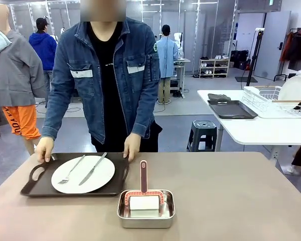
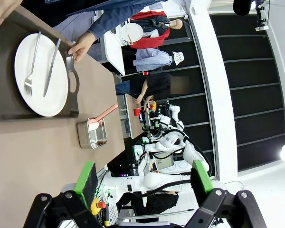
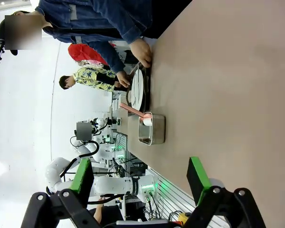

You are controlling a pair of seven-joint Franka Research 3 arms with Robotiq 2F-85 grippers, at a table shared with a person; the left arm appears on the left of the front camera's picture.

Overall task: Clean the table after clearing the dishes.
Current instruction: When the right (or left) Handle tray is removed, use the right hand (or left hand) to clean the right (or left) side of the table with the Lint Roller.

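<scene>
On matte tan table [image 1: 241, 201], dark brown handled tray [image 1: 40, 190] with round white plate [image 1: 83, 183]; left gripper [image 2: 145, 183], right gripper [image 3: 140, 180] spread apart, empty.

Plate [image 1: 83, 174] with fork [image 1: 70, 170] and knife [image 1: 93, 168] on tray [image 1: 118, 184], far left of table [image 1: 231, 201]; pan [image 1: 145, 223] (handled sponge [image 1: 143, 176] inside) just right, nearer.

surface [image 1: 241, 196] tan-beige | tray [image 1: 27, 190] dk brown | plate [image 1: 103, 175] white | fork [image 1: 71, 169], knife [image 1: 93, 169] silver | pan [image 1: 145, 222] shiny steel | brush handle [image 1: 143, 175] pink | jacket [image 1: 125, 65] blue denim

White plate [image 1: 103, 175] with fork [image 1: 72, 169] and knife [image 1: 93, 168] on brown tray [image 1: 30, 189], on tan table [image 1: 231, 201]
</scene>
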